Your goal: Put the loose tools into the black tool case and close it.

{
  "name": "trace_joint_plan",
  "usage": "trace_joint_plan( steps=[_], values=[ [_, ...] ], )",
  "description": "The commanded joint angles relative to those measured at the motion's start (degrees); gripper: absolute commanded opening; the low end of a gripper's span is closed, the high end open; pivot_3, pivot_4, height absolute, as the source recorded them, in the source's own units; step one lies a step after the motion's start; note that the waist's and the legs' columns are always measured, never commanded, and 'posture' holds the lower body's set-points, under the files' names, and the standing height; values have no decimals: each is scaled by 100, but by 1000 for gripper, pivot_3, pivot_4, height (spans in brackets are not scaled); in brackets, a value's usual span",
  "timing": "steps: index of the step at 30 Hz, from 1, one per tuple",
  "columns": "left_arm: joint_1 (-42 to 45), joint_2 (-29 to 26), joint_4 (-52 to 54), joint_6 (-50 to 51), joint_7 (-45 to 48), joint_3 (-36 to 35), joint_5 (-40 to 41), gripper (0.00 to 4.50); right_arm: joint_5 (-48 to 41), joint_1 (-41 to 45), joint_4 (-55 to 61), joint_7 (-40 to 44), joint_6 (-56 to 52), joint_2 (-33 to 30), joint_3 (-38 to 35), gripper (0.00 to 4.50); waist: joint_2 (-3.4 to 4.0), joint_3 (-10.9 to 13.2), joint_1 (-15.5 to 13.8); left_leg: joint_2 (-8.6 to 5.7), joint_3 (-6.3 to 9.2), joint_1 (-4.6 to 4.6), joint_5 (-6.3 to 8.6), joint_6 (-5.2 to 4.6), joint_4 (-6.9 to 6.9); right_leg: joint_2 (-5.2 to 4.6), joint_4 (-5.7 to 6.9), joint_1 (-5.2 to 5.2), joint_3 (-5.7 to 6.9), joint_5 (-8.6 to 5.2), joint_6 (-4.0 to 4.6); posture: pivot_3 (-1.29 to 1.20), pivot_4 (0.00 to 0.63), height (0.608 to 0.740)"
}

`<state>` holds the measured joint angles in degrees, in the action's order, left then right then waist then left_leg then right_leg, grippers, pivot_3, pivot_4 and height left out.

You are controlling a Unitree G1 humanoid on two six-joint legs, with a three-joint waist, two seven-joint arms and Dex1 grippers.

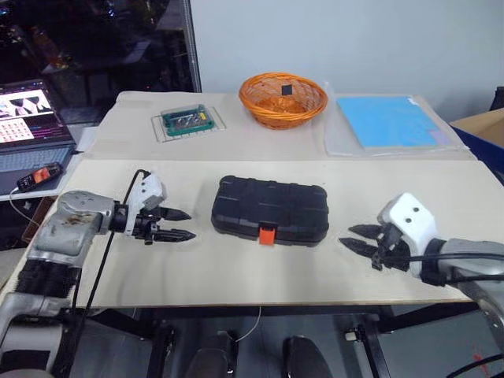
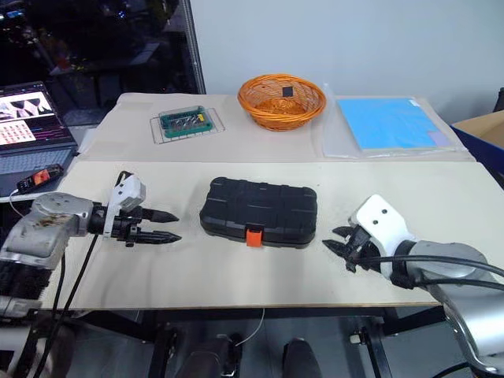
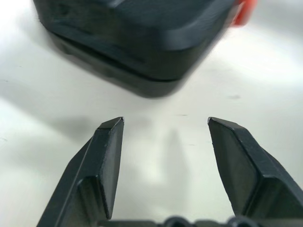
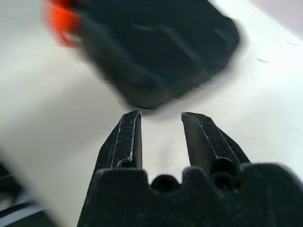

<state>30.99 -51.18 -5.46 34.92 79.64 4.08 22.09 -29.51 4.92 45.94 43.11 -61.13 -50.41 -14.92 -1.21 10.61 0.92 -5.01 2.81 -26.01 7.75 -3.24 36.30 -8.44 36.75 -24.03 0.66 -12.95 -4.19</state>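
At bench (image 1: 236,272) centre, black tool case (image 1: 270,209) closed, orange latch (image 1: 267,234) at 6 o'clock; left tool (image 1: 183,224) at 9, right tool (image 1: 356,238) at 3, both parted, empty

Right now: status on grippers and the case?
Left gripper open, empty, beside case. Right gripper open, empty, opposite side. Black tool case shut, orange latch facing robot. Nothing between grippers and case.

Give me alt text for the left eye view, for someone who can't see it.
A closed black tool case with an orange latch lies mid-table, between the open left gripper and open right gripper, neither touching it. Behind are an orange basket, a clear box and a blue sheet.
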Motion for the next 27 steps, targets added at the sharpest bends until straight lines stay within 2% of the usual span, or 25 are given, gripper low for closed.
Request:
trace_joint_plan(
  steps=[1,2,3,6,11,13,19,22,24,25,27],
  values=[
    [-79,-185,1129,1143,137,-463,1084,3878,-239,55,230,-182,-110,266,768,265,-3,2,-38,0,4,-6,0,0,0,0,-3,-3,2,-2,3,0,150,740],
    [-141,-187,1296,1190,72,-469,1128,4280,-239,160,146,-365,-242,421,960,0,-5,1,-39,0,4,-6,0,0,1,-2,-5,-3,1,-3,2,0,150,740],
    [-197,-166,1432,1216,-28,-481,1150,4445,-94,268,45,-502,-248,440,1250,0,-6,0,-29,0,3,-5,0,0,0,-3,-7,-3,-1,-3,2,0,150,740],
    [-294,-39,1847,1286,-391,-507,1203,4445,557,809,-662,-1341,-394,831,1975,0,-8,-1,-22,-5,0,-5,-1,0,0,-8,-9,-9,-6,2,-2,0,150,740],
    [-164,359,2162,1194,-1074,-401,1098,4445,1373,1780,-1965,-2399,-177,1620,2298,0,-10,0,-26,-5,0,-4,-3,3,0,1,-3,-14,-3,22,-13,0,150,740],
    [29,568,2153,1184,-1338,-283,1013,4445,1624,2293,-2634,-2605,139,1868,2339,0,-9,1,-31,-6,-3,-5,-9,9,0,4,1,-16,-3,42,12,0,150,740],
    [975,1181,1225,709,-1762,447,255,4445,2075,3823,-5231,-2547,1747,2497,2346,0,-10,7,-5,-15,-13,-12,-37,10,-5,21,-9,-15,-3,74,-6,0,150,740],
    [1403,1502,607,329,-1777,910,-184,4445,2045,3919,-5500,-2028,1968,2365,2398,0,-11,7,-11,-8,-8,-2,-43,15,-8,43,-11,-13,-9,80,1,0,150,740],
    [1607,1677,219,167,-1651,1060,-299,4500,1818,3652,-4918,-1743,1577,2169,2282,576,-11,7,-17,-8,-5,-3,-49,11,-11,47,-10,-13,-9,89,17,0,150,740],
    [1738,1769,-77,56,-1629,1160,-429,4500,1647,3403,-4345,-1636,1242,2028,2169,763,-11,7,-30,-9,-7,-7,-60,-8,-15,47,-6,-11,-17,90,19,0,150,740],
    [1939,1916,-571,-116,-1609,1283,-631,4500,1190,2992,-3349,-1470,660,1913,1890,1432,-11,7,-64,-12,-3,-18,-72,-28,-23,46,-7,-15,-16,90,20,0,150,740]
  ],
)
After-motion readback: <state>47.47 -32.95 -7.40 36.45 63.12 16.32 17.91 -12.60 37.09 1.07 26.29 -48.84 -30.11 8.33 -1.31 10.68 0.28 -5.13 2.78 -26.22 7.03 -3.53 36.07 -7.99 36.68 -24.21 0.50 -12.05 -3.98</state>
